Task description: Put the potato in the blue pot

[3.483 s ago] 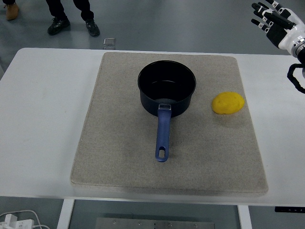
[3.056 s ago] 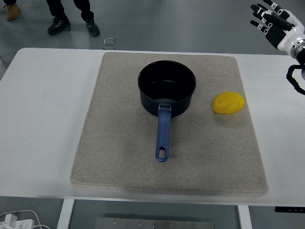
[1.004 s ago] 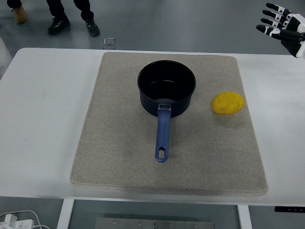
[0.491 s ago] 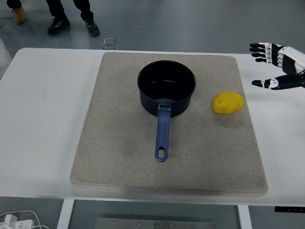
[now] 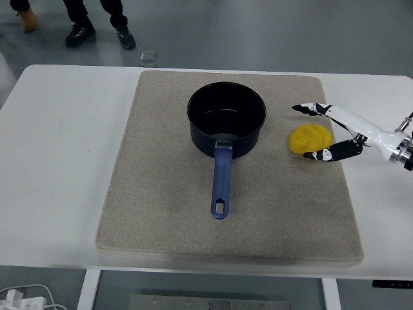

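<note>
One potato (image 5: 308, 140) between hand (image 5: 329, 132) digits

- One blue pot (image 5: 226, 119), with one long blue handle (image 5: 221, 181) that has one hole near its end.
- One yellow potato (image 5: 309, 139).
- One beige mat (image 5: 161, 194) under both of them.
- One white worktop (image 5: 58, 161).
- One robot hand (image 5: 329, 132) in view, the right one, reaching in from the right edge with its fingers spread around the potato.
- Three shoes (image 5: 81, 33) on the floor beyond the worktop: two black, and one tan at the top left corner.
- One small square object (image 5: 148, 57) on the floor just beyond the far edge; what it is cannot be told.
- One white cable (image 5: 29, 292) at the bottom left corner.
</note>
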